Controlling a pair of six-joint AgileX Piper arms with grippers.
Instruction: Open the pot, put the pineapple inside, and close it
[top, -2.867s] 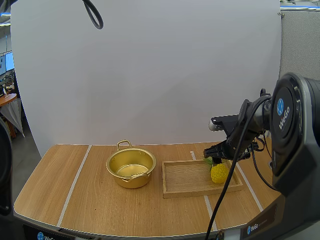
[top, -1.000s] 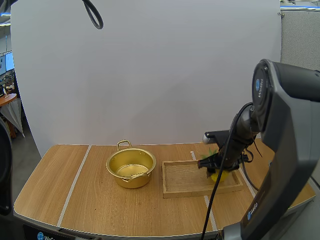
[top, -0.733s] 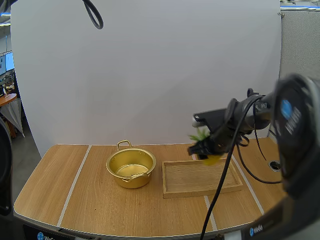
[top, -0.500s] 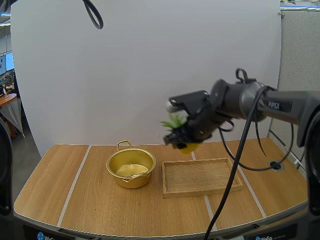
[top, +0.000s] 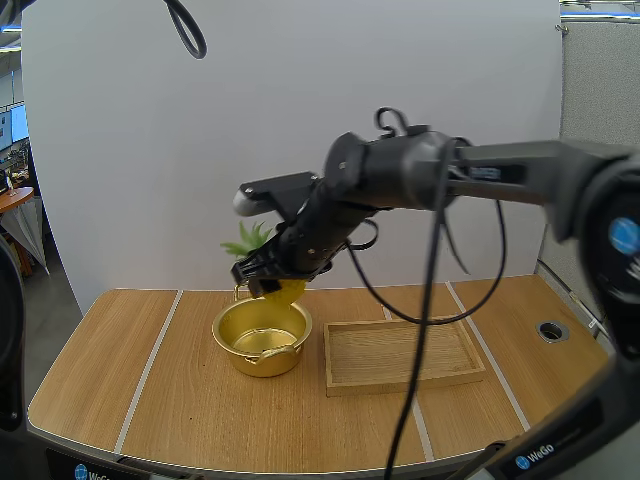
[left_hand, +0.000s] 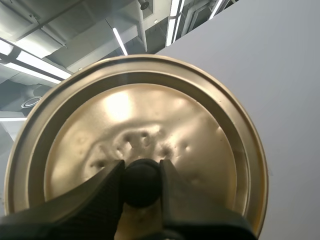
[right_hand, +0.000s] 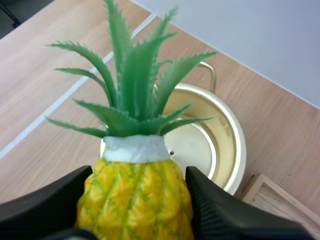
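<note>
The right arm reaches across from the right, and its right gripper (top: 262, 280) clamps the yellow plastic pineapple with green leaves (top: 285, 292) by the body, one black finger on each flank. The fruit hangs in the air, tilted, over the back rim of the round gold metal pot (top: 285, 358), its leaves pointing away to the left. The pot stands with its mouth uncovered on the light wooden table (top: 150, 400), and its two loop handles show at the front and back. Just to its right lies the shallow rectangular wooden tray (top: 400, 385), close beside but apart from it. The left gripper (left_hand: 142, 172) pinches the black knob (left_hand: 142, 185) of the gold metal lid (left_hand: 150, 115), holding the lid up against the white backdrop.
</note>
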